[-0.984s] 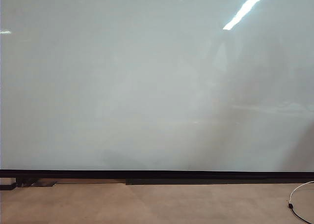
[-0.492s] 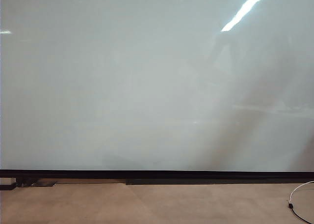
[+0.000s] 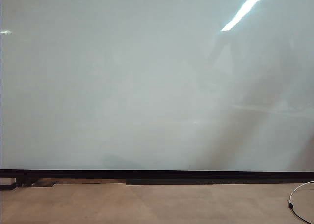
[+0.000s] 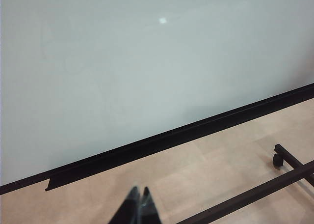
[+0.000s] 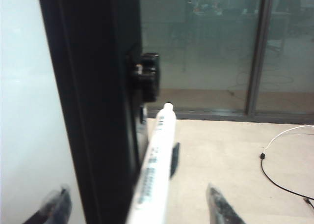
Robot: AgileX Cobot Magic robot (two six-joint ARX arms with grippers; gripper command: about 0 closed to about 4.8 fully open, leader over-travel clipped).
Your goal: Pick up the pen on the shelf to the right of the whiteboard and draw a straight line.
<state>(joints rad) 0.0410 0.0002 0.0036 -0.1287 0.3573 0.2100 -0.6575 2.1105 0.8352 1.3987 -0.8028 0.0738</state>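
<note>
Pale beige flooring [image 3: 147, 204] runs below the whiteboard [image 3: 147, 86], a large glossy grey-white panel that fills most of the exterior view, with a black strip [image 3: 157, 174] along its bottom edge. Ceiling lights reflect as a bright streak in its upper right area. No marker stroke is visible on the board surface in any view. A white cable [image 3: 299, 189] with a dark end lies on the floor at the lower right. Neither arm appears in the exterior view.

Left end effector [image 4: 139, 207]: seen only in the left wrist view, low over the floor and well apart from the whiteboard [image 4: 147, 62]. Its two dark fingertips sit pressed together, holding nothing. A black frame bar with a caster [image 4: 277, 160] lies on the floor nearby.

Right end effector [image 5: 137, 207]: seen in the right wrist view at the black side frame [image 5: 93, 101] of the whiteboard [image 5: 24, 86]. Its jaws stand wide apart, one fingertip [image 5: 56, 204] over the board side, the other over the floor side. The pen [image 5: 154, 170], white-barrelled with printed markings, stands between the spread fingers, just beside the frame, below a black knob [image 5: 147, 76]. Whether either finger touches the pen cannot be determined; no grip is evident. Its support is out of sight.
</note>
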